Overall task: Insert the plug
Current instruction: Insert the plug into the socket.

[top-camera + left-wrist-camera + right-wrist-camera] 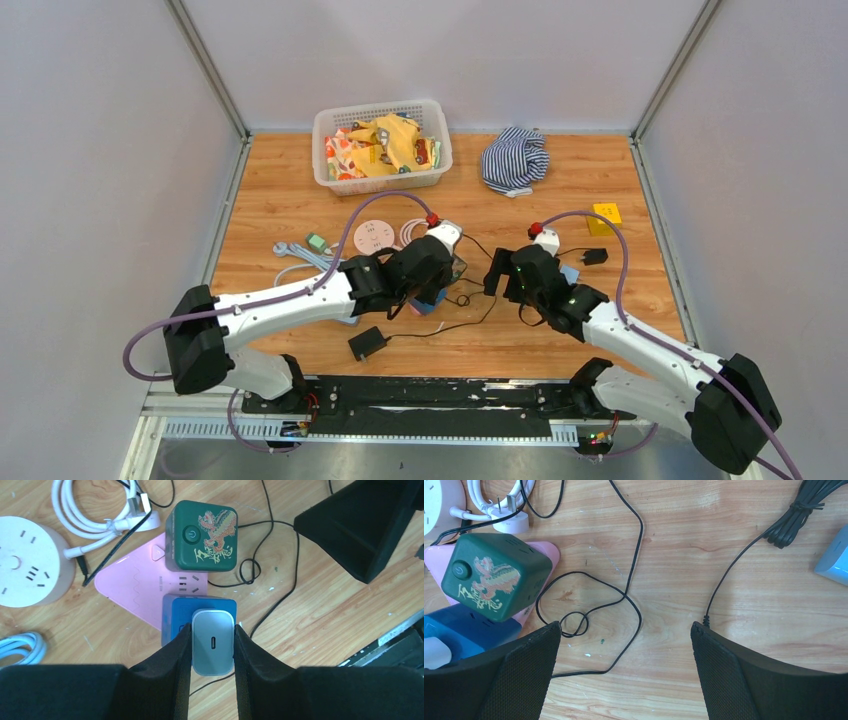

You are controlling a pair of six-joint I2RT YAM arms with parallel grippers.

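Left wrist showed left gripper (212,630) pinching white charger plug (213,652) by flat sides over blue socket cube (175,617); looked rigid, light, slick; right gripper (625,630) gaped empty.

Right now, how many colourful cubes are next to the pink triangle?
2. The green cube with the dragon picture sits at the pink triangle's edge; the blue cube is beside it, right under the white charger the left tool grips. Others may hide under the arms.
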